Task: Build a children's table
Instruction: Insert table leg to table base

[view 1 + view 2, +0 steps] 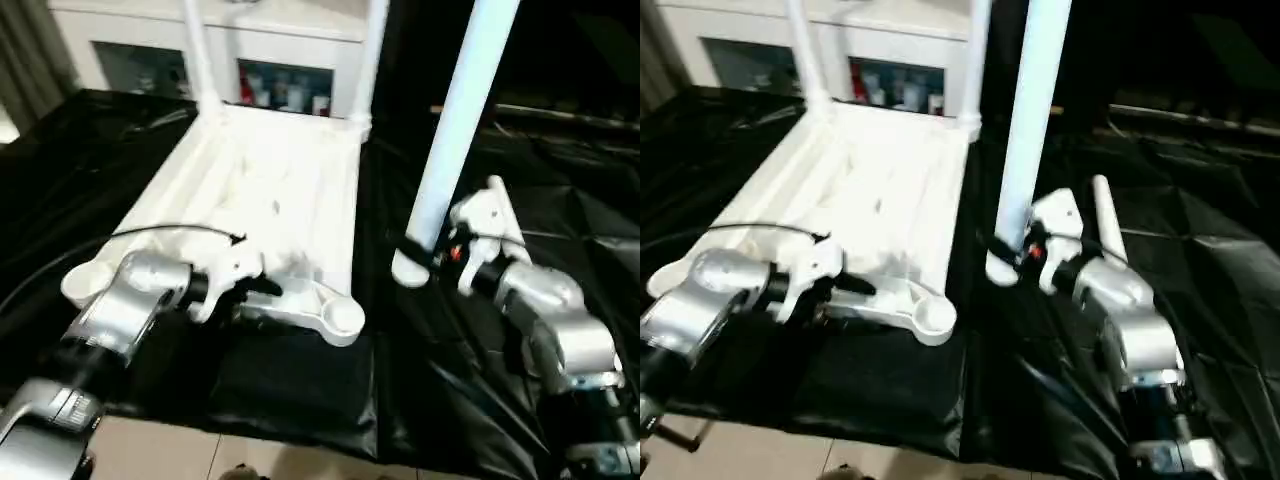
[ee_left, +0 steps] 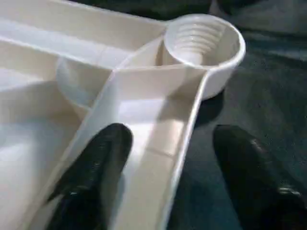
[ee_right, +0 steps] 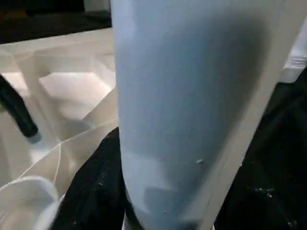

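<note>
- Left eye view: no brand, label or legible writing shows on anything here. The table top [image 1: 262,205] lies upside down on the black-covered worktop [image 1: 110,150], ribbed underside up. Two legs [image 1: 198,55] already stand in its far corner sockets, in front of a white cabinet [image 1: 290,25] with glass doors. The left hand [image 1: 262,285] reaches in level from the left, its silver forearm low, at the near edge of the top beside the empty near corner socket [image 1: 342,318].
- Right eye view: the right hand [image 1: 1015,252] comes in from the right, its wrist angled up and inward. It has hold of a third leg [image 1: 1032,110] near its lower end. The leg stands almost upright, leaning slightly, just beside the table top's near right corner, with its foot close to the black sheet.
- Left wrist view: the left hand's two black fingers [image 2: 93,170] stand apart, one over the ribbed underside and one outside the rim. They straddle the edge without clamping it. The threaded socket [image 2: 199,40] lies just beyond.
- Right wrist view: the leg [image 3: 187,105] sits close between the right hand's fingers [image 3: 96,189], gripped.
</note>
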Controlling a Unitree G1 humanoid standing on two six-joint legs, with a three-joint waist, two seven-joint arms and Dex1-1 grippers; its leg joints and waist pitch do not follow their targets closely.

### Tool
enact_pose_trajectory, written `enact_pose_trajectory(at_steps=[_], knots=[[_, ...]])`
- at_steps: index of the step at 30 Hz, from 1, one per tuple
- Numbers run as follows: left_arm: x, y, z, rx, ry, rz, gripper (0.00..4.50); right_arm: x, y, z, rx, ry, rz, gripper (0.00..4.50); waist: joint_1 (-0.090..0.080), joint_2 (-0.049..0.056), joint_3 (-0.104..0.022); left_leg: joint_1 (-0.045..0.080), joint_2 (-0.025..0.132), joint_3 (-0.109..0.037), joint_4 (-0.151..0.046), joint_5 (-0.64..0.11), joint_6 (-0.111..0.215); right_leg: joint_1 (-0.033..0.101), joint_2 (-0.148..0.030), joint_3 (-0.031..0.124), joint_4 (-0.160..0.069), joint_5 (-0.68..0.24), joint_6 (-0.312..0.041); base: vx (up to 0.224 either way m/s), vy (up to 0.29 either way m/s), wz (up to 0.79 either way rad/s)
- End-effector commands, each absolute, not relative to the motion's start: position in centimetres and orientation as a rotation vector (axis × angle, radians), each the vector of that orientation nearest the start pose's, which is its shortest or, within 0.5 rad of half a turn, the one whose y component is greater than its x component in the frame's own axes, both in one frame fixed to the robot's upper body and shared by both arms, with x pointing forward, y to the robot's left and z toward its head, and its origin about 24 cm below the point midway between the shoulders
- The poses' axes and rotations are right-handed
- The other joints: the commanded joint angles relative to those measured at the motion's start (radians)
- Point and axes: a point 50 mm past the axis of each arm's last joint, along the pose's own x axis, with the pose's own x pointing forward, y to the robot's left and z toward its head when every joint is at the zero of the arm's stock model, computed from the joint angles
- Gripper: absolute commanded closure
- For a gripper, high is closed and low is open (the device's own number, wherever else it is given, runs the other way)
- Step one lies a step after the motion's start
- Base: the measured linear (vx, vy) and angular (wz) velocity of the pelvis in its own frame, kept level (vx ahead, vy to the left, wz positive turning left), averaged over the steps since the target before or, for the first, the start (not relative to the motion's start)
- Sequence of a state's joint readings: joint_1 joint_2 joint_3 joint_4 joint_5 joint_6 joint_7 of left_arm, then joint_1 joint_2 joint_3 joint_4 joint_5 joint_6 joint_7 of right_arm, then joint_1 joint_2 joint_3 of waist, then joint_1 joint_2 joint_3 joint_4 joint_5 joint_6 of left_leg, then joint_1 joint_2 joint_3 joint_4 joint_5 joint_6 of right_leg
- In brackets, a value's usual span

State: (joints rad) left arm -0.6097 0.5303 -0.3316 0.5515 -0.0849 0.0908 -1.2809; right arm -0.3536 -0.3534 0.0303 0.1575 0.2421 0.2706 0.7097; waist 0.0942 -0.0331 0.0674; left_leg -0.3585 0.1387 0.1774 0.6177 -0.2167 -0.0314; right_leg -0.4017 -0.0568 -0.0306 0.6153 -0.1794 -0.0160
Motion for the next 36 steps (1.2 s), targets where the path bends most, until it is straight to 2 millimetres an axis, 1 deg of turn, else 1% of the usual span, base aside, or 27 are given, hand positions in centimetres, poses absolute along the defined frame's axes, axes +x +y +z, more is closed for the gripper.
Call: enact_pose_trajectory(at_steps=[1, 2, 3, 4, 5, 6, 7, 8, 12, 14, 16, 19, 21, 24, 27, 28, 29, 31, 33, 34, 36], knots=[[32.0, 16.6, 7.4, 0.476, 0.447, -1.390, 1.69, 30.6, -16.5, 9.3, -0.091, 0.090, 0.760, 2.59, 0.004, 0.009, -0.073, 0.015, 0.085, -0.030, -0.082, -0.123, 0.013, 0.051, -0.102, 0.050, -0.058, -0.120, -0.261, 0.000, 0.000, 0.00], [32.1, 16.7, 7.3, 0.490, 0.453, -1.396, 1.79, 30.6, -16.5, 9.3, -0.090, 0.090, 0.759, 2.59, 0.004, 0.010, -0.072, 0.014, 0.085, -0.031, -0.083, -0.124, 0.014, 0.051, -0.102, 0.049, -0.060, -0.125, -0.260, 0.000, 0.000, 0.00], [32.1, 16.7, 7.3, 0.500, 0.457, -1.398, 1.79, 30.6, -16.5, 9.3, -0.088, 0.089, 0.758, 2.59, 0.004, 0.009, -0.073, 0.014, 0.085, -0.030, -0.083, -0.125, 0.013, 0.051, -0.102, 0.048, -0.060, -0.124, -0.259, 0.000, 0.000, 0.00], [32.1, 16.7, 7.2, 0.511, 0.462, -1.400, 1.80, 30.6, -16.5, 9.3, -0.088, 0.089, 0.757, 2.59, 0.003, 0.009, -0.074, 0.012, 0.089, -0.032, -0.083, -0.121, 0.010, 0.055, -0.107, 0.047, -0.056, -0.112, -0.264, 0.000, 0.000, 0.00], [32.1, 16.7, 7.2, 0.514, 0.463, -1.401, 1.85, 30.6, -16.5, 9.3, -0.088, 0.088, 0.756, 2.59, 0.002, 0.009, -0.073, 0.011, 0.089, -0.032, -0.083, -0.120, 0.010, 0.055, -0.107, 0.047, -0.057, -0.112, -0.264, 0.000, 0.000, 0.00], [32.1, 16.7, 7.1, 0.519, 0.468, -1.405, 2.04, 30.6, -16.4, 9.3, -0.087, 0.088, 0.755, 2.59, 0.002, 0.011, -0.074, 0.013, 0.089, -0.031, -0.083, -0.120, 0.010, 0.054, -0.107, 0.046, -0.056, -0.112, -0.266, 0.000, 0.000, 0.00], [32.2, 16.7, 7.1, 0.520, 0.470, -1.407, 2.21, 30.6, -16.4, 9.3, -0.087, 0.087, 0.754, 2.59, 0.002, 0.010, -0.073, 0.014, 0.089, -0.029, -0.082, -0.122, 0.011, 0.052, -0.106, 0.045, -0.058, -0.112, -0.267, 0.000, 0.000, 0.00], [32.2, 16.7, 7.0, 0.522, 0.475, -1.413, 2.21, 30.5, -16.4, 9.2, -0.087, 0.087, 0.753, 2.59, 0.002, 0.009, -0.073, 0.014, 0.090, -0.029, -0.082, -0.123, 0.011, 0.053, -0.107, 0.045, -0.058, -0.114, -0.268, 0.000, 0.000, 0.00], [32.2, 16.8, 6.7, 0.535, 0.514, -1.442, 2.35, 30.6, -16.3, 9.3, -0.087, 0.083, 0.749, 2.59, 0.004, 0.011, -0.072, 0.013, 0.094, -0.031, -0.085, -0.133, 0.001, 0.053, -0.108, 0.042, -0.058, -0.131, -0.266, 0.000, 0.000, 0.00], [32.2, 16.9, 6.6, 0.536, 0.521, -1.451, 2.71, 30.6, -16.3, 9.3, -0.087, 0.081, 0.747, 2.59, 0.003, 0.012, -0.071, 0.013, 0.093, -0.031, -0.086, -0.145, -0.003, 0.053, -0.109, 0.042, -0.059, -0.140, -0.264, 0.000, 0.000, 0.00], [32.2, 17.0, 6.6, 0.544, 0.529, -1.456, 2.67, 30.7, -16.3, 9.3, -0.089, 0.080, 0.746, 2.59, 0.004, 0.011, -0.071, 0.013, 0.094, -0.032, -0.086, -0.147, -0.007, 0.054, -0.111, 0.043, -0.059, -0.143, -0.264, 0.000, 0.000, 0.00], [32.3, 17.0, 6.6, 0.544, 0.517, -1.451, 3.14, 30.8, -16.2, 9.3, -0.091, 0.078, 0.743, 2.59, 0.004, 0.011, -0.072, 0.012, 0.094, -0.031, -0.086, -0.140, -0.005, 0.054, -0.110, 0.042, -0.058, -0.124, -0.269, 0.000, 0.000, 0.00], [32.4, 17.0, 6.5, 0.549, 0.515, -1.451, 3.15, 30.8, -16.1, 9.3, -0.092, 0.077, 0.744, 2.59, 0.005, 0.012, -0.073, 0.013, 0.094, -0.031, -0.085, -0.137, -0.005, 0.054, -0.111, 0.042, -0.057, -0.114, -0.272, 0.000, 0.000, 0.00], [32.5, 17.0, 6.5, 0.551, 0.515, -1.452, 3.61, 30.8, -16.0, 9.3, -0.091, 0.075, 0.745, 2.59, 0.006, 0.011, -0.072, 0.013, 0.095, -0.031, -0.086, -0.148, -0.007, 0.055, -0.112, 0.042, -0.059, -0.134, -0.269, 0.000, 0.000, 0.00], [32.6, 17.0, 6.4, 0.556, 0.515, -1.452, 3.66, 30.8, -15.9, 9.3, -0.091, 0.073, 0.746, 2.59, 0.006, 0.011, -0.072, 0.014, 0.096, -0.031, -0.086, -0.148, -0.008, 0.054, -0.112, 0.042, -0.059, -0.130, -0.269, 0.000, 0.000, 0.00], [32.6, 17.0, 6.4, 0.557, 0.515, -1.451, 3.96, 30.9, -15.9, 9.4, -0.091, 0.072, 0.746, 2.59, 0.006, 0.011, -0.073, 0.014, 0.095, -0.031, -0.086, -0.141, -0.007, 0.054, -0.111, 0.042, -0.057, -0.119, -0.271, 0.000, 0.000, 0.00], [32.6, 17.0, 6.4, 0.557, 0.515, -1.451, 3.96, 30.9, -15.9, 9.4, -0.091, 0.072, 0.746, 2.59, 0.006, 0.011, -0.073, 0.014, 0.096, -0.031, -0.086, -0.138, -0.006, 0.054, -0.112, 0.042, -0.056, -0.114, -0.272, 0.000, 0.000, 0.00], [32.5, 17.0, 6.1, 0.560, 0.524, -1.457, 4.13, 31.0, -15.8, 9.5, -0.092, 0.069, 0.746, 2.59, 0.006, 0.011, -0.072, 0.013, 0.096, -0.031, -0.086, -0.137, -0.004, 0.055, -0.113, 0.042, -0.056, -0.111, -0.275, 0.000, 0.000, 0.00], [32.3, 16.9, 5.8, 0.561, 0.531, -1.463, 4.13, 31.0, -15.8, 9.5, -0.091, 0.067, 0.745, 2.59, 0.006, 0.010, -0.072, 0.013, 0.096, -0.031, -0.087, -0.141, -0.004, 0.055, -0.113, 0.042, -0.058, -0.123, -0.272, 0.000, 0.000, 0.00], [32.2, 17.0, 5.7, 0.560, 0.537, -1.465, 4.25, 31.1, -15.8, 9.6, -0.090, 0.066, 0.745, 2.59, 0.005, 0.008, -0.072, 0.010, 0.096, -0.032, -0.087, -0.136, -0.005, 0.057, -0.114, 0.042, -0.056, -0.116, -0.274, 0.000, 0.000, 0.00], [32.1, 17.0, 5.5, 0.559, 0.544, -1.467, 4.40, 31.1, -15.7, 9.6, -0.087, 0.065, 0.743, 2.59, 0.002, 0.007, -0.072, 0.009, 0.095, -0.032, -0.086, -0.135, -0.002, 0.057, -0.114, 0.041, -0.056, -0.120, -0.272, 0.000, 0.000, 0.00]])
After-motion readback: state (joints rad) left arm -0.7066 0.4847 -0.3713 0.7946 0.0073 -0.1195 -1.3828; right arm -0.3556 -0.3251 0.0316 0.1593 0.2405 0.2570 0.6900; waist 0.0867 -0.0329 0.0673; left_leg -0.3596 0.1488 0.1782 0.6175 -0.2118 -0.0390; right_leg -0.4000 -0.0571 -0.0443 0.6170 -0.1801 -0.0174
